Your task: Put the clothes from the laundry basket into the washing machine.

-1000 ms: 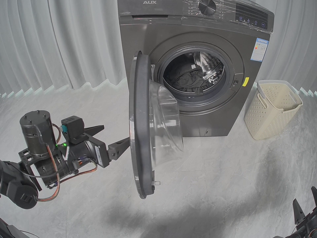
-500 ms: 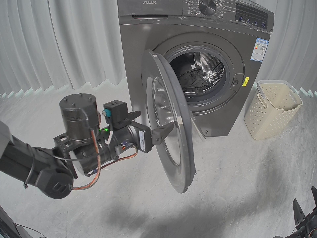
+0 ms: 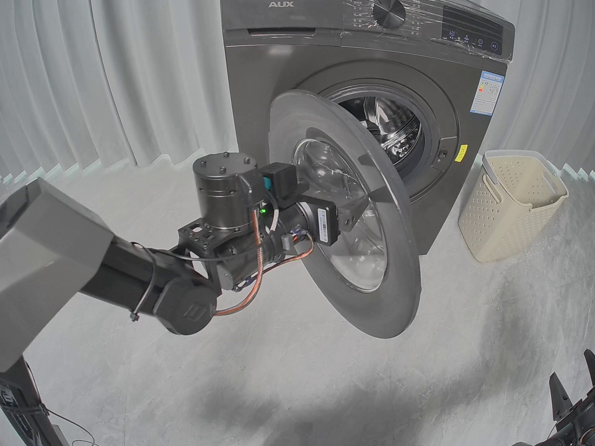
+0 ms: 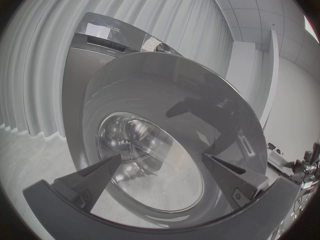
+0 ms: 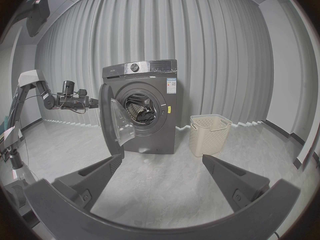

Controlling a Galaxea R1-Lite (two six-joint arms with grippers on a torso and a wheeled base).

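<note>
Washing machine [image 3: 285, 63]: grey front-loader, round door [image 3: 365, 267] half-swung across the drum [image 3: 396, 131].
Clothes [image 5: 145, 115]: dark bundle inside drum.
Laundry basket [image 3: 511, 209]: cream, perforated, just right of machine.
Left gripper [image 4: 160, 157]: fingers spread, at door's outer face.
Right gripper [image 5: 160, 157]: fingers spread, low, well apart.

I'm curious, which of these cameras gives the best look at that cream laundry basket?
The head view: it looks down into the laundry basket beside the washing machine, showing its open top and perforated inner walls. The right wrist view shows the laundry basket whole but from the side, farther off, its inside hidden.
</note>
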